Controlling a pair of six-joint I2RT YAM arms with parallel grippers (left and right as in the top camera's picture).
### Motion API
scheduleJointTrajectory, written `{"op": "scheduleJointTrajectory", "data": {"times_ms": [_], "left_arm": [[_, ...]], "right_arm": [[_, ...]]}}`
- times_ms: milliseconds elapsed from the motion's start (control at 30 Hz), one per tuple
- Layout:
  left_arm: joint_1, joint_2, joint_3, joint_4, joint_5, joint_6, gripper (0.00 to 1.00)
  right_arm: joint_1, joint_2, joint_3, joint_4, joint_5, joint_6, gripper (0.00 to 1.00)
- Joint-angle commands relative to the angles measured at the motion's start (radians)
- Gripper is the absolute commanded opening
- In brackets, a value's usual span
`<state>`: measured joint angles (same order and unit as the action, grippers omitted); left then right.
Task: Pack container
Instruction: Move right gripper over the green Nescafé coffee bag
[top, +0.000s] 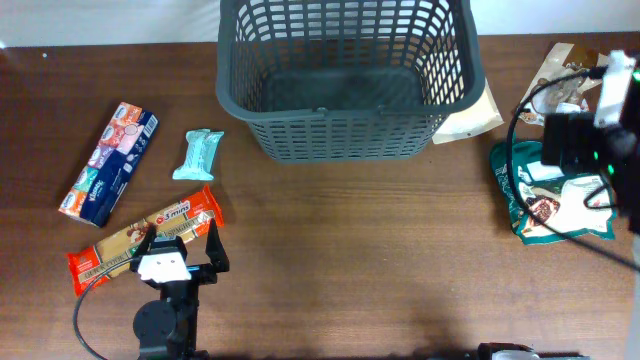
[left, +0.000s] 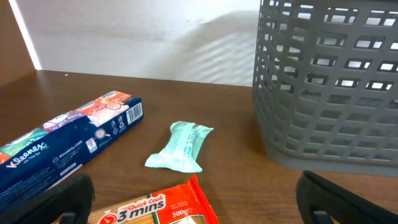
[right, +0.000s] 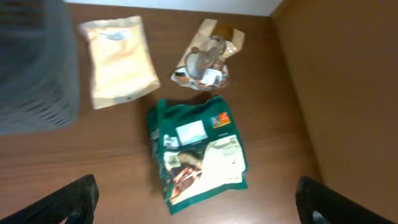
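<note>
Findings at this moment: the container (top: 340, 135), a dark grey basket with lattice sides, stood upright at the far middle of the surface (top: 350, 270). Its top was open and its solid base showed from overhead.

Your left claw (top: 182, 232) was at the near left, its fingers (left: 68, 199) spread wide apart and gripping nothing. From overhead it hung over the orange noodle pack (top: 120, 250), which lay slantwise beneath it. The fingertips were not touching the pack. The left wrist view looked across that pack's printed end toward the container's left wall, which rose at the right of that view.

Beyond the noodle pack lay a mint-green wrapped bar (top: 198, 155). To its left lay a long blue tissue pack (top: 108, 163), set at an angle. The two were apart from each other and from the container.

Your right claw (right: 199, 205) was at the far right, its fingers likewise wide apart and holding nothing. It hovered above a green bag (right: 199, 152) that lay flat on the surface. Just beyond the bag lay a crumpled clear-and-brown packet (right: 208, 56). A beige pouch (right: 118, 59) lay to the left of that packet, close by the container's right side. From overhead, the container's right corner hid part of the pouch. In the right wrist view the container was only a grey blur at the left edge.
</note>
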<state>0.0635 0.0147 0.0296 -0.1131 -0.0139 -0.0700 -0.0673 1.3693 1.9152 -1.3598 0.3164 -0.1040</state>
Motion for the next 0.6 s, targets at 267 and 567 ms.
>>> {"op": "scheduleJointTrajectory", "data": {"times_ms": [267,567], "left_arm": [[-0.002,-0.01,-0.005,0.0,0.011,0.019,0.99],[-0.002,-0.01,-0.005,0.0,0.01,0.019,0.99]], "right_arm": [[-0.019,0.163,0.016,0.108,0.074,0.056,0.99],[-0.02,0.299,0.016,0.103,0.016,-0.057,0.99]]}}
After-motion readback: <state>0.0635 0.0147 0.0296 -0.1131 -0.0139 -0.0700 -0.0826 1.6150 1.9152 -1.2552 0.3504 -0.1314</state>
